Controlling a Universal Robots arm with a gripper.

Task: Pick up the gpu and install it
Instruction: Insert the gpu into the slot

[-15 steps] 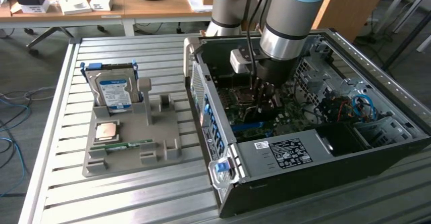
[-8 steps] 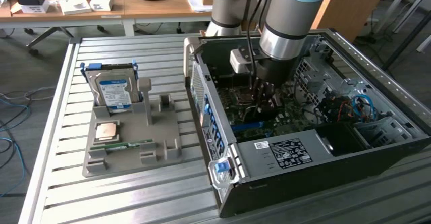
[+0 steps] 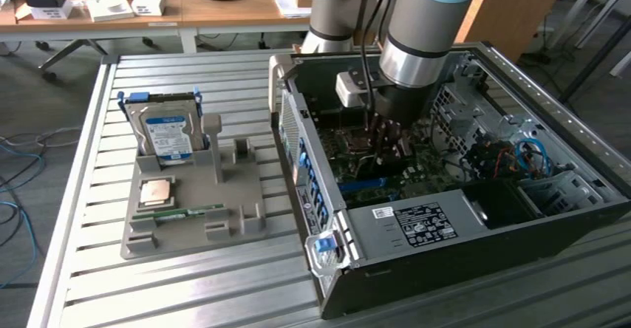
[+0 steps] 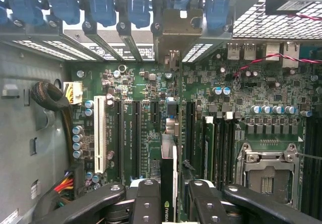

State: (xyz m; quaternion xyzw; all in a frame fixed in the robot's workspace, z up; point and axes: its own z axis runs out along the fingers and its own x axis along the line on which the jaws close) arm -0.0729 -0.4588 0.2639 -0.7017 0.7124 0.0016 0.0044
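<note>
Black fingers (image 4: 147,204) clamped on gpu (image 4: 167,181), edge-on above motherboard (image 4: 251,83); card faces hidden.

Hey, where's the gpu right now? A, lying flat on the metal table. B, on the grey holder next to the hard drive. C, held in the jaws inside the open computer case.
C: the gpu sits edge-on between the gripper's jaws, over the motherboard inside the case.

The silver-grey, blue-jointed robot arm (image 3: 419,40) points straight down, its black two-fingered gripper (image 4: 172,199) clamped on the thin dark gpu card (image 4: 168,168).
</note>
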